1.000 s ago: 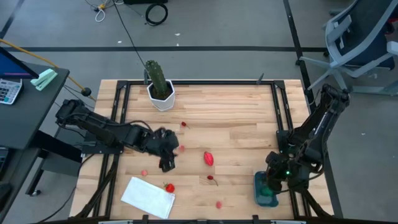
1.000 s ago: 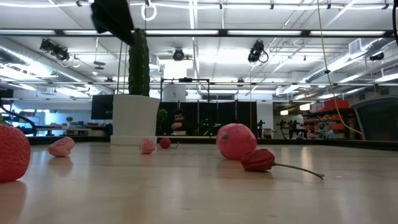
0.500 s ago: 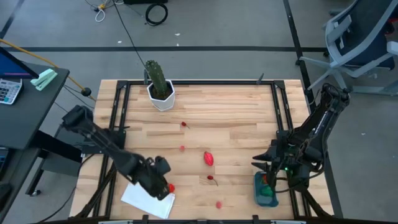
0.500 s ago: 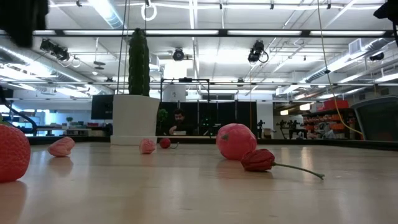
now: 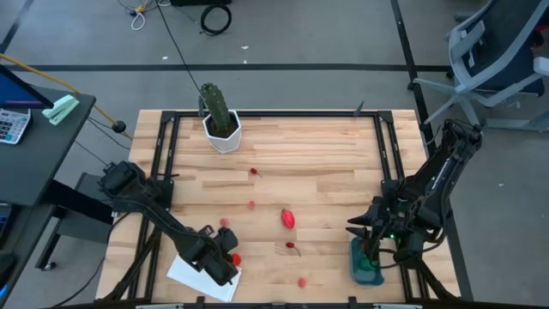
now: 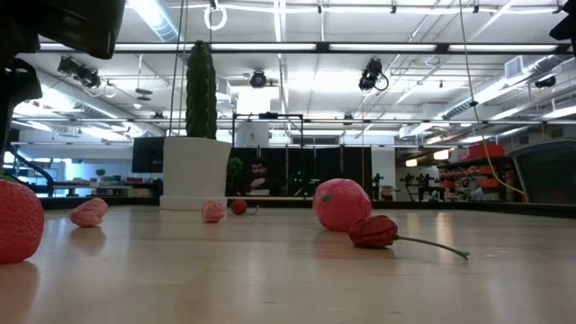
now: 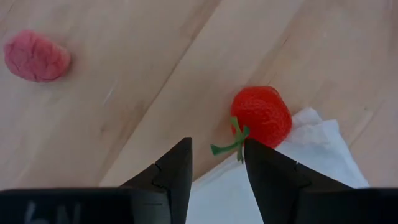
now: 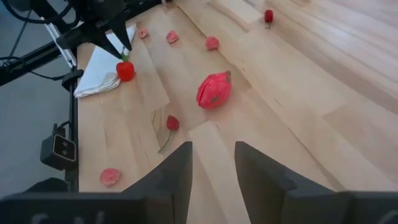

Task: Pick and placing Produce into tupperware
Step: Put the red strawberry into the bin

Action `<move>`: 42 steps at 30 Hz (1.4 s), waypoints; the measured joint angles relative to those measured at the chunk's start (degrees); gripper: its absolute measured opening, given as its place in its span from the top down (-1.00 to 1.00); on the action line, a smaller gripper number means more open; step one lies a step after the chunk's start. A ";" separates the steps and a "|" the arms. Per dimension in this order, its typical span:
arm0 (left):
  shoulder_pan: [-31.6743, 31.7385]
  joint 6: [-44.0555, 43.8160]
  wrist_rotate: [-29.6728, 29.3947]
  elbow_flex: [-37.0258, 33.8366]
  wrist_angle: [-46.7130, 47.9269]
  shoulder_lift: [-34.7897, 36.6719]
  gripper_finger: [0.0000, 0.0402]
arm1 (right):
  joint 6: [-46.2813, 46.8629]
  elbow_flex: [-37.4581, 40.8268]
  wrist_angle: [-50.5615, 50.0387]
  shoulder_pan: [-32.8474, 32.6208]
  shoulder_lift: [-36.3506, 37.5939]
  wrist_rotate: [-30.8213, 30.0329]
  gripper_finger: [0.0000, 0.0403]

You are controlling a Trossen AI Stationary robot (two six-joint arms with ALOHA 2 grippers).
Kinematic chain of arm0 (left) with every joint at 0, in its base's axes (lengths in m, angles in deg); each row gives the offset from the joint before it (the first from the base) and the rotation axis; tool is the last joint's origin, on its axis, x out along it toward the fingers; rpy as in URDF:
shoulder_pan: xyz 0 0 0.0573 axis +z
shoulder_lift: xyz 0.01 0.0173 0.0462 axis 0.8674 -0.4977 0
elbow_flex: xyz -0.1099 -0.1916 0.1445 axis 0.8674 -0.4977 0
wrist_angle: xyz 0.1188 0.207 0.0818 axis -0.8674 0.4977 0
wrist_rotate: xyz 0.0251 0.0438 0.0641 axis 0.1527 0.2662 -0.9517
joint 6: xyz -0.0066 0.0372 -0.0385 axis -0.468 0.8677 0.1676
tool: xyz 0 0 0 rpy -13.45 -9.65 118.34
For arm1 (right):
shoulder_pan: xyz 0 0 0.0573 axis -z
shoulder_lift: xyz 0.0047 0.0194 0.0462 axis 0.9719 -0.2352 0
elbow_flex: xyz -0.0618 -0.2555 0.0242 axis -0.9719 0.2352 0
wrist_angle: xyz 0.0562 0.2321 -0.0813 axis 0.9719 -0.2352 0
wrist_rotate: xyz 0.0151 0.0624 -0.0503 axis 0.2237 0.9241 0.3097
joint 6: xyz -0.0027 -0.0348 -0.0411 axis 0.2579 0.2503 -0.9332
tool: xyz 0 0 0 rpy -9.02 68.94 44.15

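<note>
My left gripper is open and points down at a red toy strawberry beside the white sheet. In the left wrist view the strawberry lies just past the fingertips and its green stem reaches between them. It rests on the table against the sheet's edge. More produce lies loose: a red oval piece, a stemmed chili and pink bits. My right gripper is open above the teal tupperware, which holds a few pieces.
A tall green cactus in a white pot stands near the far left of the table. Two small red pieces lie mid-table. In the low view the strawberry and red oval sit near the camera.
My left gripper has swung from the middle left of the table toward the near edge and come down over the strawberry by the white sheet. This uncovered a pink piece where it had been. My right gripper has lifted a little off the tupperware.
</note>
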 joint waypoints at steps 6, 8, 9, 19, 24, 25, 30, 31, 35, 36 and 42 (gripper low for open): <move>0.00 0.41 -1.78 0.00 0.31 0.02 0.26 | 0.04 0.00 0.18 0.07 -0.06 0.09 0.37; 0.00 0.43 -1.99 0.00 0.66 0.02 0.28 | 0.04 0.00 0.18 0.07 -0.06 0.10 0.37; 0.00 0.41 -2.12 0.00 0.72 0.02 0.31 | 0.04 0.00 0.18 0.07 -0.06 0.09 0.37; 0.26 4.57 -3.22 0.00 -0.13 0.02 0.94 | -0.08 0.00 0.16 0.07 -0.06 0.09 0.37; 0.26 4.81 -6.67 0.00 -1.41 0.02 0.97 | -0.48 0.00 0.16 0.07 -0.06 0.10 0.37; 0.29 5.26 -7.35 0.00 -1.83 0.02 0.97 | -0.48 0.00 0.16 0.07 -0.06 0.11 0.37; 0.54 5.93 -7.63 0.00 -2.70 0.02 0.98 | -0.52 0.00 0.16 0.07 -0.04 0.11 0.37; 0.63 5.78 -7.52 0.00 -2.71 0.02 0.98 | -0.55 0.00 0.15 0.07 -0.04 0.11 0.37; 0.70 5.77 -7.65 0.00 -2.73 0.02 0.98 | -0.57 0.00 0.16 0.07 -0.04 0.11 0.37; 0.70 5.85 -7.97 0.00 -2.73 0.02 0.98 | -0.57 0.00 0.16 0.07 -0.04 0.11 0.37; 0.78 7.66 -13.41 0.00 -2.74 0.43 0.98 | -0.57 0.00 0.16 0.07 -0.04 0.11 0.37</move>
